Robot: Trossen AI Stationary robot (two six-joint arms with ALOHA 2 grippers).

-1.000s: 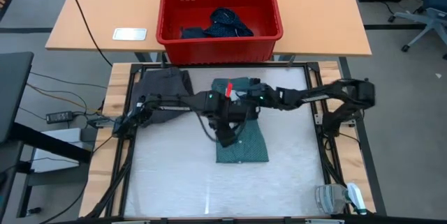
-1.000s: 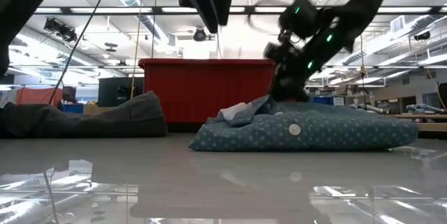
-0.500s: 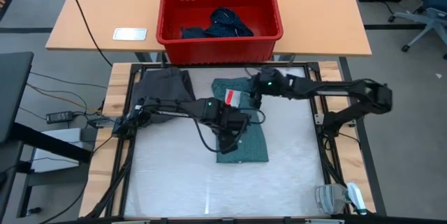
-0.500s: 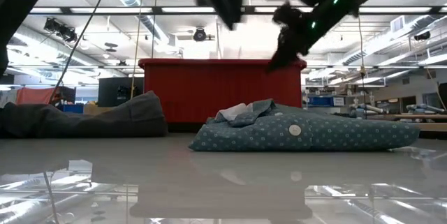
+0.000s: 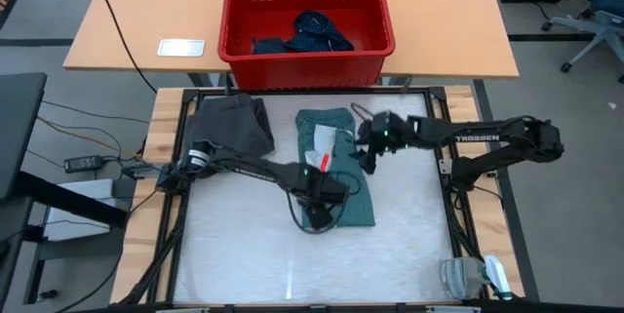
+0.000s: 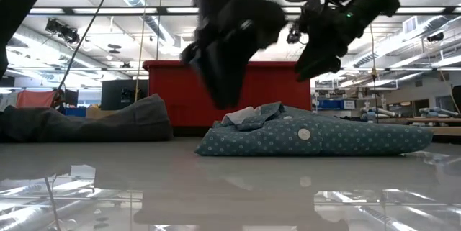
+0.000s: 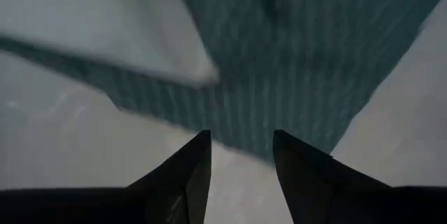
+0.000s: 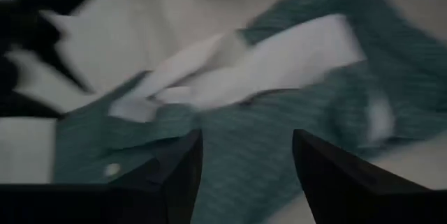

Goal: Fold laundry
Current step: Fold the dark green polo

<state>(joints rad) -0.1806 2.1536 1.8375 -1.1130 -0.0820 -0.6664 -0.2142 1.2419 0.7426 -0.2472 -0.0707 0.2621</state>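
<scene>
The teal dotted shirt (image 5: 336, 172) lies folded flat in the middle of the table, with a white inner patch (image 5: 323, 141) showing at its far end. In the low view the shirt (image 6: 317, 137) is a low mound. My left gripper (image 5: 320, 206) points down, open, above the shirt's near left edge (image 7: 300, 56). Nothing is between its fingers (image 7: 241, 155). My right gripper (image 5: 369, 157) hovers open over the shirt's far right side (image 8: 391, 63), slanting down and clear of the cloth. A charcoal grey piece (image 5: 232, 126) lies on the table's far left.
A red basket (image 5: 380, 40) stands on the wooden table beyond the far edge and holds navy dotted cloth (image 5: 314, 32). A small white device (image 5: 181, 48) lies to its left. A pale object (image 5: 473, 276) sits at the near right corner. Bare table (image 5: 244, 254) lies near and left.
My left gripper has come down, and toward the table's near edge, to just above the shirt's near left part. My right gripper has risen off the shirt's far end, rolled, and drawn back toward the table's right edge. The shirt lies still.
</scene>
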